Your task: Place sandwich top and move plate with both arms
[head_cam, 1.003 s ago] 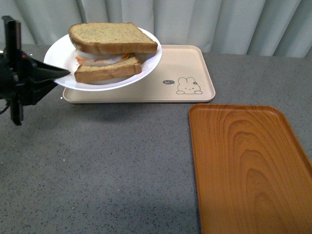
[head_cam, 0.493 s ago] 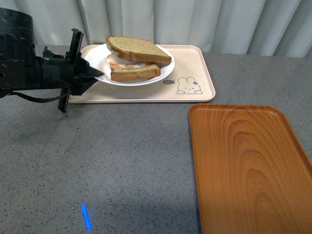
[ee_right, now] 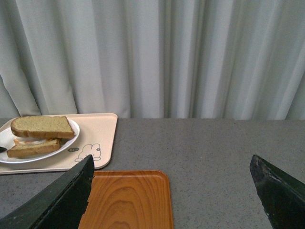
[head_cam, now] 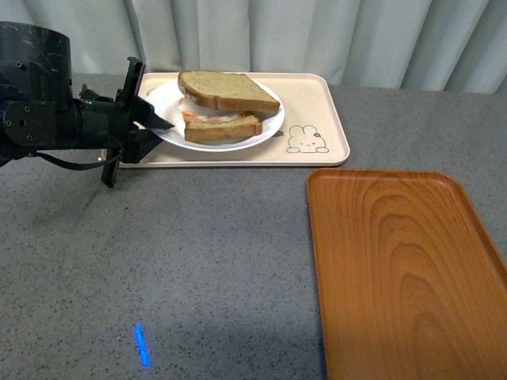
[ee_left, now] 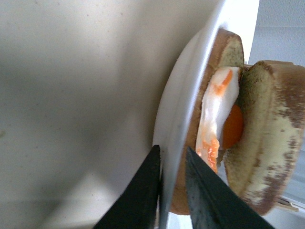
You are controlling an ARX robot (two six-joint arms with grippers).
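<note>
Left gripper (head_cam: pixel 154 125) is on the plate (head_cam: pixel 265 125), its two thin black fingers (ee_left: pixel 143 191) pinching the white rim at the plate's left edge, one above and one below, as the left wrist view shows up close. The plate sits over the left half of the beige rabbit-print tray (head_cam: pixel 317 103), near the tray's left edge; whether it rests flat on the tray or hangs just clear of it, I can't tell. On the plate, the sandwich is stacked: the sandwich top (head_cam: pixel 228 89), tan and speckled with a brown crust, lies over the fried egg (ee_left: pixel 217 119), white and orange showing at the seam, with the lower slice (head_cam: pixel 222 129) beneath. The top slice sits a little askew, overhanging toward the tray's right side. The tray lies at the far edge of the grey table (head_cam: pixel 198 261), in front of the pale curtain (head_cam: pixel 317 36). The orange wood-grain tray (head_cam: pixel 404 269) fills the near right corner, apart from the beige one. The right gripper (ee_right: pixel 171 191) is out of the front view; its own wrist camera shows its fingers spread wide and holding nothing, well clear of the plate. A small blue streak of light (head_cam: pixel 142 345) marks the table near the front edge.
</note>
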